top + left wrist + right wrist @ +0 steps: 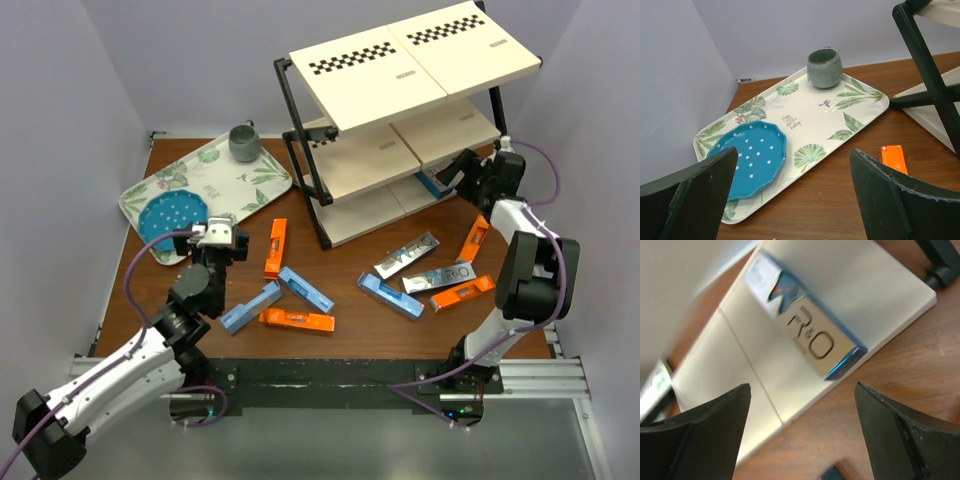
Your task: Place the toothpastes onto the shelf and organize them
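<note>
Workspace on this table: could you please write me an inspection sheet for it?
Surface: brown wooden table.
Job's things: nine toothpaste cartons scattered on the table; one silver-blue carton lies on the shelf's lowest board.
Clutter: leaf-patterned tray bearing a blue dotted plate and a grey-green cup.
End effectors: left end effector open, empty, near the tray; right end effector open, empty, at the shelved carton.
Cables: purple cables along both arms.
Surroundings: plain pale walls.

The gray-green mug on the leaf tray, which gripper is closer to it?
Left. The left gripper faces the mug from beside the tray; the right gripper is far off, at the shelf.
</note>
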